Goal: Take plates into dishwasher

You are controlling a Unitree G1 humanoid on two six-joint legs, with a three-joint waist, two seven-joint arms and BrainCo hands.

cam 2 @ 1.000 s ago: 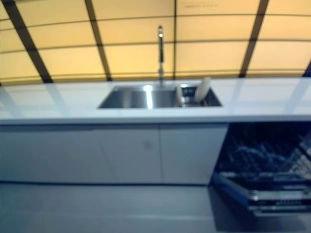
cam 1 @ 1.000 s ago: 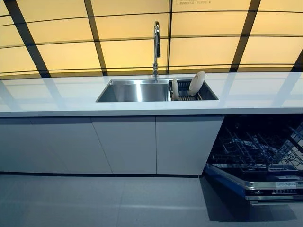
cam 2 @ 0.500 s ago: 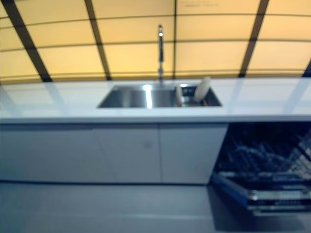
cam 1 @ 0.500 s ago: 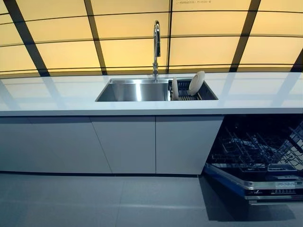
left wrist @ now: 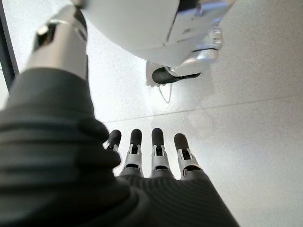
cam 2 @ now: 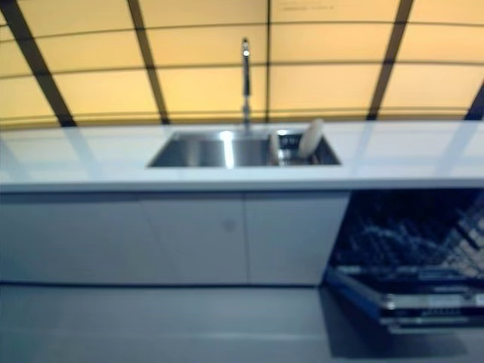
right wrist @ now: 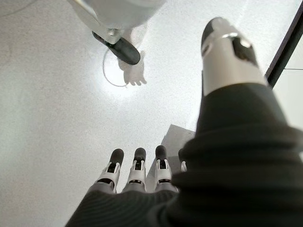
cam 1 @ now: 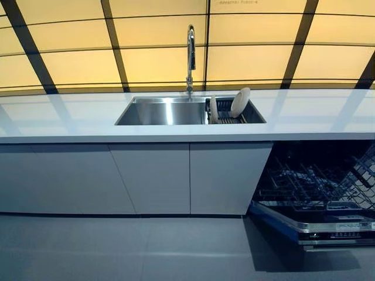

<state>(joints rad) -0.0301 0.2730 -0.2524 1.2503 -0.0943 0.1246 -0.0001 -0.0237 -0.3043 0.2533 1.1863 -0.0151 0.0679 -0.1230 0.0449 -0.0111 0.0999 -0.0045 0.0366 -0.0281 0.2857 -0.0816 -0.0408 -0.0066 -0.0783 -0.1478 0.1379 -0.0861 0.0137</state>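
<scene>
White plates [cam 1: 239, 102] stand on edge in rack; both hands [left wrist: 156, 161] [right wrist: 137, 177] relaxed, empty.

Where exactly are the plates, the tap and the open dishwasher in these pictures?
plates [cam 1: 239, 102], left eye view, on the face of the larger white plate leaning in the sink's rack.
tap [cam 1: 190, 44], left eye view, on its upright neck.
dishwasher [cam 1: 328, 227], left eye view, on its lowered door's edge.

sink [cam 1: 153, 113] and faucet [cam 1: 190, 54] shiny brushed steel; countertop [cam 1: 70, 120] glossy white; plates [cam 1: 239, 103] smooth white glazed; cabinet fronts [cam 1: 152, 178] matt grey; dishwasher [cam 1: 319, 193] dark wire racks; floor [cam 1: 129, 249] matt grey tile.
</scene>
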